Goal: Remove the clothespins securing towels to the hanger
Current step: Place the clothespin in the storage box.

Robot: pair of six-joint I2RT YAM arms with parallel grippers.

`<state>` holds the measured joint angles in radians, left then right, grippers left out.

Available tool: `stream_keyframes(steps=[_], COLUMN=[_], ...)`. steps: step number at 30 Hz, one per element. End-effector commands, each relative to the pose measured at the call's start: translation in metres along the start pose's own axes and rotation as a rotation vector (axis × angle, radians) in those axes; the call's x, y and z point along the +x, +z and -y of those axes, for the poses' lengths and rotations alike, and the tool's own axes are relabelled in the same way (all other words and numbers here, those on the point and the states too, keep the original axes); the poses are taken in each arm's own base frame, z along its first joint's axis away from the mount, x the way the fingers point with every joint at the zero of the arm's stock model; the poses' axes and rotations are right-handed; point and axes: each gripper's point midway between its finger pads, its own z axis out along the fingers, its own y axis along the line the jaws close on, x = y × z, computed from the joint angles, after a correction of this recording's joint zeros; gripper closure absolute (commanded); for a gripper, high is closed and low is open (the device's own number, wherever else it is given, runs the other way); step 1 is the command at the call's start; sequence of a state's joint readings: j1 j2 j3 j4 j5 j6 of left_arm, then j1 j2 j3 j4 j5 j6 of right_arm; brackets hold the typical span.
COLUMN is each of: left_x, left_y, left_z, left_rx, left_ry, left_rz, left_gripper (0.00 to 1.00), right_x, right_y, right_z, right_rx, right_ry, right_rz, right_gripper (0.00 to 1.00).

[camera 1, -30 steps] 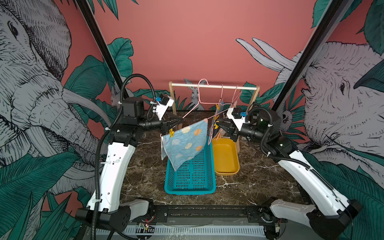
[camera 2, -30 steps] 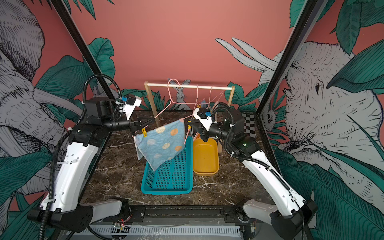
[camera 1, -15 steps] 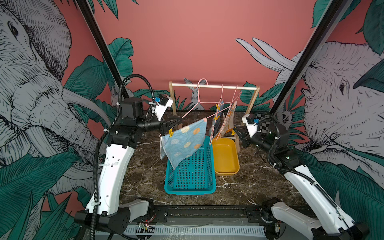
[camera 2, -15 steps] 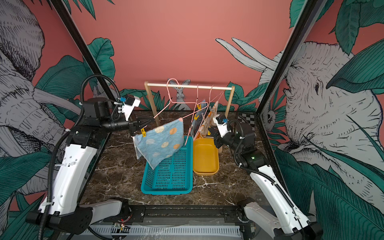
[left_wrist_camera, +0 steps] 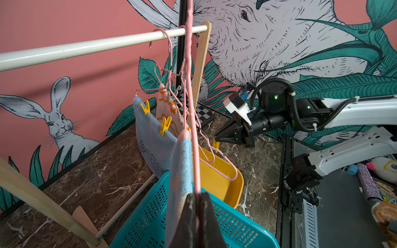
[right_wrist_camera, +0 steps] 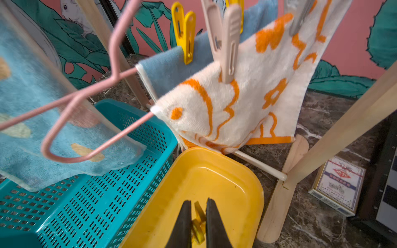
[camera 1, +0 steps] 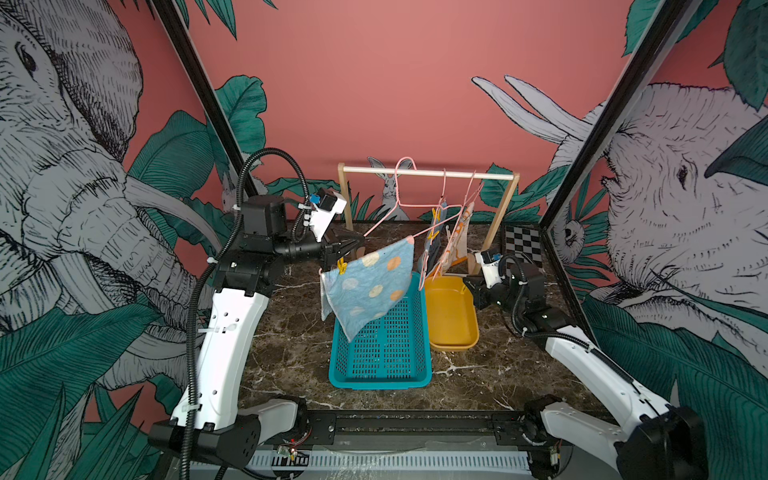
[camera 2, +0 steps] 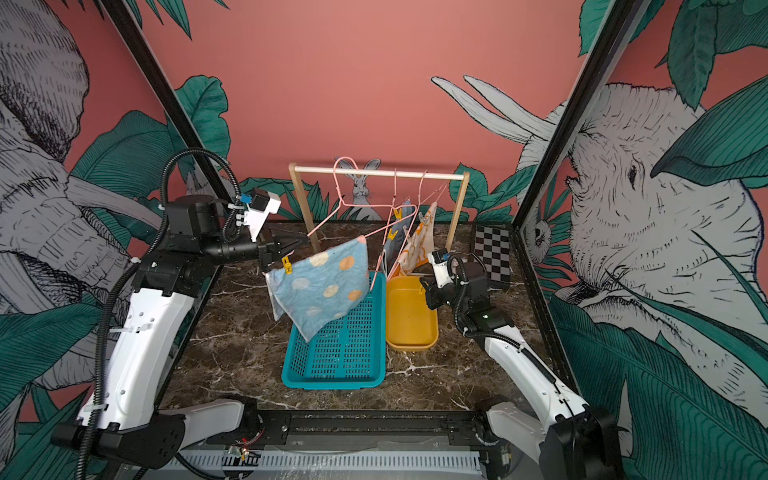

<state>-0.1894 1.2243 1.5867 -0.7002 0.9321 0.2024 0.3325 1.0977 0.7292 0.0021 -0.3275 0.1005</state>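
- One yellow clothespin (right_wrist_camera: 198, 225) is off: the right gripper (right_wrist_camera: 198, 203) pinches it, jaws nearly closed, just above the yellow tray (right_wrist_camera: 247, 171).
- Left gripper (left_wrist_camera: 196, 195) is clamped tight on the pink hanger (left_wrist_camera: 191, 107) carrying the spotted blue towel (camera 1: 365, 286), one yellow pin (camera 1: 341, 266) on its corner.
- Blue towel (right_wrist_camera: 167, 73) and cream towel (right_wrist_camera: 247, 103) hang pinned by yellow clips (right_wrist_camera: 185, 32) and beige clips (right_wrist_camera: 225, 43).
- Early days, I'd say; no towel lies in the teal basket (camera 1: 380, 380).

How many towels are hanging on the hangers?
3. A light blue spotted towel droops over the teal basket; a blue towel and a cream-and-orange towel hang side by side by the yellow tray. None seems hidden.
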Motion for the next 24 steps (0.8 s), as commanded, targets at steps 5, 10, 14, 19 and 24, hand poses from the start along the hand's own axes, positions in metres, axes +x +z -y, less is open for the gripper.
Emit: stream_keyframes(steps=[5, 10, 14, 19, 24], left_x=[-0.012, -0.01, -0.009, -0.007, -0.007], left_y=[-0.009, -0.008, -0.008, -0.007, -0.006], left_z=[0.018, 0.019, 0.019, 0.02, 0.02], left_rx=[0.033, 0.039, 0.042, 0.051, 0.054], left_ry=[0.06, 0.057, 0.054, 0.049, 0.046], left_rz=[0.042, 0.041, 0.041, 0.041, 0.044], left_gripper=[1.0, 1.0, 1.0, 1.0, 1.0], right_x=[0.013, 0.036, 0.049, 0.062, 0.068], right_y=[0.026, 0.042, 0.051, 0.059, 0.062], right_z=[0.014, 0.019, 0.021, 0.023, 0.024], right_rx=[0.031, 0.031, 0.029, 0.028, 0.034], right_ry=[0.075, 0.128, 0.152, 0.176, 0.18], right_rz=[-0.003, -0.071, -0.107, -0.141, -0.163], right_gripper=[0.88, 0.87, 0.87, 0.85, 0.81])
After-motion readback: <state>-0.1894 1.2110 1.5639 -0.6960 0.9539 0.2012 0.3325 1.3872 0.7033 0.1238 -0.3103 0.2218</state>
